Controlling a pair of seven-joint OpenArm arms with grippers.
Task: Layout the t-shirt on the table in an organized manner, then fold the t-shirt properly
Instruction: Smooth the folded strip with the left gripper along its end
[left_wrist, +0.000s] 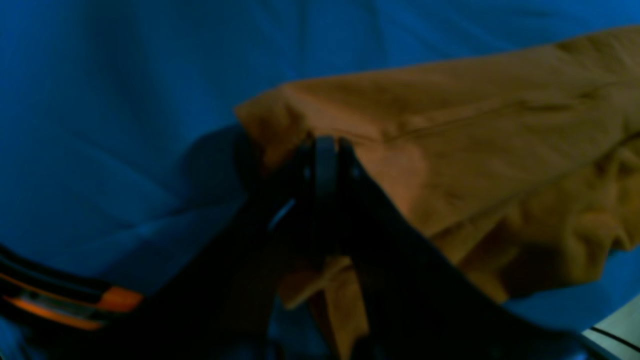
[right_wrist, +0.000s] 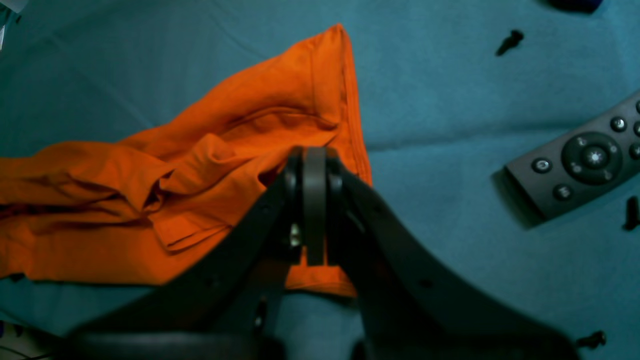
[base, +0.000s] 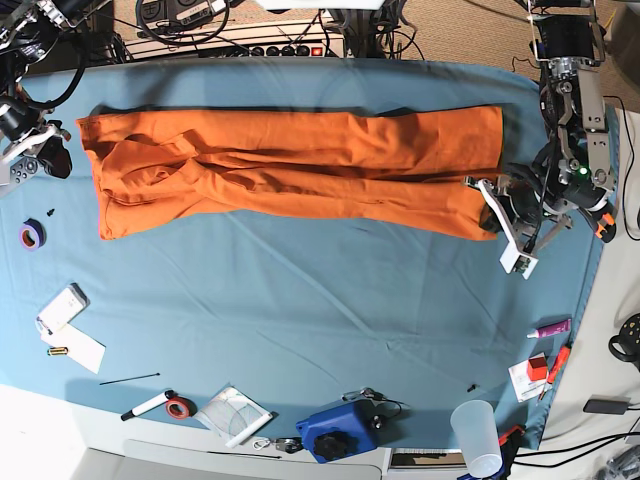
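The orange t-shirt (base: 290, 165) lies stretched into a long wrinkled band across the far half of the teal-covered table (base: 320, 310). My left gripper (left_wrist: 325, 147) is shut on the t-shirt (left_wrist: 450, 150) at a corner of the fabric; in the base view this gripper (base: 487, 212) is at the band's right end. At the left end, my right gripper (base: 62, 160) is also shut. In the right wrist view its empty tips (right_wrist: 315, 157) overlap the bunched t-shirt (right_wrist: 150, 200), with a hemmed edge showing below the fingers.
A grey remote control (right_wrist: 580, 160) and small black screws (right_wrist: 509, 42) lie right of my right gripper. A tape roll (base: 31, 235), white cards (base: 62, 308), marker (base: 148, 405), blue device (base: 335, 432), plastic cup (base: 476, 435) and a pen (base: 548, 328) line the near and side edges.
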